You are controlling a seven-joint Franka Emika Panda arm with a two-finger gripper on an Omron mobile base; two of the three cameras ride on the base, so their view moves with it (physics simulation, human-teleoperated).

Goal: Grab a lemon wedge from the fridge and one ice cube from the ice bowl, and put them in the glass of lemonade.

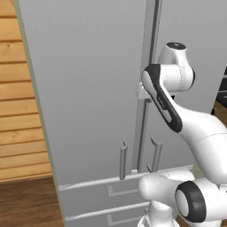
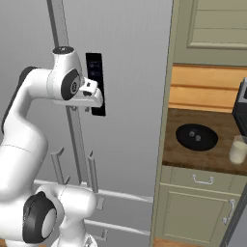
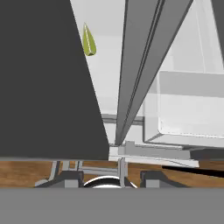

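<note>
The tall light-grey fridge [image 1: 88,88] stands straight ahead. My gripper [image 1: 142,94] is above the door handles, at the seam between the two doors. In the hand view the fingertips [image 3: 70,177] stand apart, and my open gripper [image 3: 111,177] has nothing between them. Past the doors the pale fridge interior shows, with the tiny yellow-green lemon wedge [image 3: 89,39] far up on the left. On the wooden counter to the right lie the black ice bowl [image 2: 197,136] and the glass of lemonade [image 2: 238,149].
A dark door surface [image 3: 43,87] covers the left of the hand view, and a clear bin [image 3: 188,109] sits at its right. A black panel [image 2: 95,82] is set in the fridge door. A dark appliance [image 2: 241,108] stands behind the glass, above beige cabinets [image 2: 202,202].
</note>
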